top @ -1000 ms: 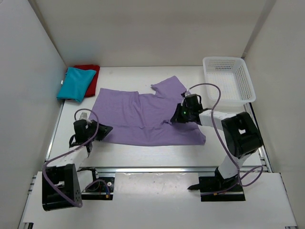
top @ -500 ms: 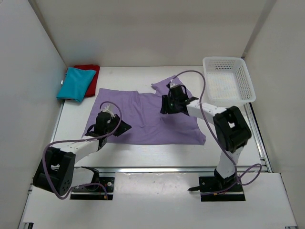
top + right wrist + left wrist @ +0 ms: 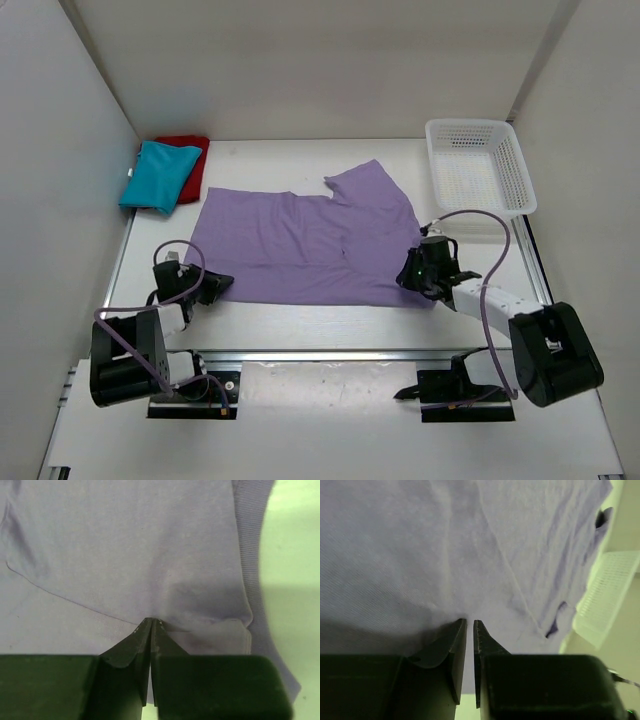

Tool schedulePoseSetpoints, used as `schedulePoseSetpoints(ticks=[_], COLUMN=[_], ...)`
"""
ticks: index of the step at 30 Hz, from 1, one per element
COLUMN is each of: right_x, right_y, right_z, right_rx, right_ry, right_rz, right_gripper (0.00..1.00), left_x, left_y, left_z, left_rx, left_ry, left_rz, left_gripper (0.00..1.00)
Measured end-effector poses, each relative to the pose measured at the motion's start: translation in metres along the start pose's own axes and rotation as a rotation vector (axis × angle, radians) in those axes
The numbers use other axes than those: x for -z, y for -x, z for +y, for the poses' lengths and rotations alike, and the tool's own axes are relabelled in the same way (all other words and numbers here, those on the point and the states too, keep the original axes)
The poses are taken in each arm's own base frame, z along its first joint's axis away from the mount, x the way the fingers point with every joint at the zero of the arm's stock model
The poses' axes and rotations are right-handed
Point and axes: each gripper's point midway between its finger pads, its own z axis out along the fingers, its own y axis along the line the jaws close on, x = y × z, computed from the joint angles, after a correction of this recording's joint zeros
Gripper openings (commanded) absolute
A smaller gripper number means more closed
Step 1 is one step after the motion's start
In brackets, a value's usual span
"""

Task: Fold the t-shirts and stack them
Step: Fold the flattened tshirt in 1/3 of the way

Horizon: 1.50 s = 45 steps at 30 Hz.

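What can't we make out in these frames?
Top view: red shirt lies mostly under the teal shirt, so its fold is unreadable.
Top view: the near corners of the purple shirt are covered by the left gripper and right gripper.
Left wrist view: basket is blurred and cut off by the right edge.

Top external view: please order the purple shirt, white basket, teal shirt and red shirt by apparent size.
1. purple shirt, spread out
2. white basket
3. teal shirt, folded
4. red shirt, partly hidden under the teal one; only its visible part counted
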Motion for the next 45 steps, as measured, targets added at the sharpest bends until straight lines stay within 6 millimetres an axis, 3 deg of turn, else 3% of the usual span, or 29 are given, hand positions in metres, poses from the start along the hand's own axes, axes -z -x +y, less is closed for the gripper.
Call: schedulePoseSetpoints(ticks=[7, 10, 12, 15, 18, 20, 22, 23, 25, 28, 30, 34, 39, 45], right_x=[0.016, 0.025, 0.029, 0.035, 0.041, 0.041, 0.037, 0.033, 0.026, 0.015, 0.011, 0.009, 0.007, 0.008], right_y=[-0.017, -0.027, -0.029, -0.019, 0.012, 0.032, 0.044, 0.046, 0.041, 0.022, 0.012, 0.002, -0.016, -0.016], right_z=[-0.007, -0.005, -0.004, 0.002, 0.022, 0.039, 0.056, 0.064, 0.076, 0.081, 0.083, 0.089, 0.083, 0.090], right_rx=[-0.065, -0.081, -0.084, -0.070, -0.028, 0.000, 0.037, 0.060, 0.090, 0.118, 0.139, 0.152, 0.139, 0.141], right_ry=[0.026, 0.047, 0.056, 0.053, 0.095, 0.132, 0.160, 0.176, 0.206, 0.216, 0.215, 0.258, 0.281, 0.323], right_rz=[-0.026, -0.008, 0.009, 0.019, -0.034, -0.059, -0.069, -0.067, -0.046, 0.021, 0.050, 0.060, 0.082, 0.076], right_gripper=[0.03, 0.18, 0.24, 0.28, 0.03, 0.00, 0.00, 0.00, 0.00, 0.00, 0.00, 0.00, 0.00, 0.00], left_x=[0.019, 0.030, 0.033, 0.034, 0.029, 0.025, 0.021, 0.016, -0.002, -0.046, -0.074, -0.114, -0.140, -0.148], left_y=[-0.011, -0.021, -0.026, -0.027, -0.005, 0.015, 0.032, 0.040, 0.058, 0.091, 0.109, 0.145, 0.184, 0.199], left_z=[0.018, 0.021, 0.015, -0.019, -0.076, -0.119, -0.154, -0.167, -0.179, -0.171, -0.155, -0.134, -0.115, -0.077], left_rx=[0.122, 0.121, 0.079, -0.028, -0.169, -0.261, -0.328, -0.351, -0.358, -0.353, -0.359, -0.402, -0.472, -0.486], left_ry=[-0.033, -0.044, -0.053, -0.110, -0.177, -0.223, -0.255, -0.264, -0.250, -0.141, -0.046, 0.120, 0.273, 0.408], left_rz=[0.078, 0.096, 0.101, 0.117, 0.069, -0.003, -0.075, -0.100, -0.116, -0.133, -0.129, -0.132, -0.136, -0.103], left_gripper=[0.16, 0.19, 0.15, 0.09, 0.00, 0.00, 0.08, 0.13, 0.15, 0.18, 0.31, 0.35, 0.41, 0.44])
